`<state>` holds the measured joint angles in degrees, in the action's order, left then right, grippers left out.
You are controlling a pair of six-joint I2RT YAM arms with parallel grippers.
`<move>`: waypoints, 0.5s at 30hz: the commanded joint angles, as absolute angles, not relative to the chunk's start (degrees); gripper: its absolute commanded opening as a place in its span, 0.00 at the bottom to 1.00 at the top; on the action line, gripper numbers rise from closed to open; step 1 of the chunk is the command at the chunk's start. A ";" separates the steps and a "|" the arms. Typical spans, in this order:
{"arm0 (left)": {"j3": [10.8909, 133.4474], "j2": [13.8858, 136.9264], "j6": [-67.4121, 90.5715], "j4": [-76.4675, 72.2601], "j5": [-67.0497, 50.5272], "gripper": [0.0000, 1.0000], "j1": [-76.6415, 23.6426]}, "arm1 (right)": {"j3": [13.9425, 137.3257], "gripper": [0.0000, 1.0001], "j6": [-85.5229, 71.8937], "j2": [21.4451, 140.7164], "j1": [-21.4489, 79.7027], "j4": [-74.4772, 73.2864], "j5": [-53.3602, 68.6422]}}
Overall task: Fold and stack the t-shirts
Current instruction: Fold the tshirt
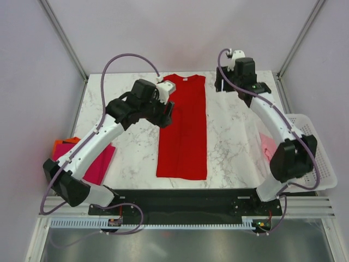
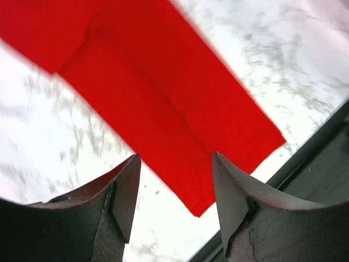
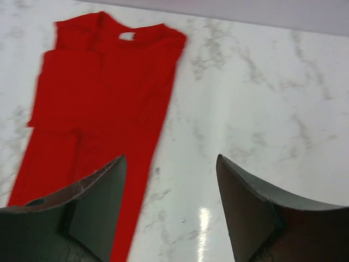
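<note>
Left fingers (image 2: pixel 122 191) and right fingers (image 3: pixel 103 185) hang open and empty over the tabletop (image 1: pixel 234 142). Red shirt (image 1: pixel 182 131) lies mid-tabletop, folded into a long strip. We'd worry a shallow pinch grabs one layer and undoes the fold.

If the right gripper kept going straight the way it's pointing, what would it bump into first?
Probably the bare marble table. The open right gripper points down at the tabletop just beside the red t-shirt, not at the cloth itself, though depth is hard to judge.
</note>
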<state>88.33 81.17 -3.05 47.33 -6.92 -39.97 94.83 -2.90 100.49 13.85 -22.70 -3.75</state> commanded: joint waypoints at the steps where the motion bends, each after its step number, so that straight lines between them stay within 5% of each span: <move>1: 78.77 82.01 14.72 47.47 -12.88 0.60 -29.65 | 75.41 0.74 -12.99 94.50 14.50 -27.86 12.37; 7: 60.05 78.75 21.88 42.37 -22.66 0.62 -20.13 | 50.23 0.68 -22.05 79.38 14.68 -29.62 29.24; 15: 42.74 75.41 26.19 37.27 -29.27 0.62 -19.60 | 36.40 0.68 -26.97 74.45 18.19 -26.81 33.57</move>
<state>45.80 77.82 21.61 41.41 -24.29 -19.75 38.87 -22.81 76.25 17.26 -30.59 28.60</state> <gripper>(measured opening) 0.622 0.683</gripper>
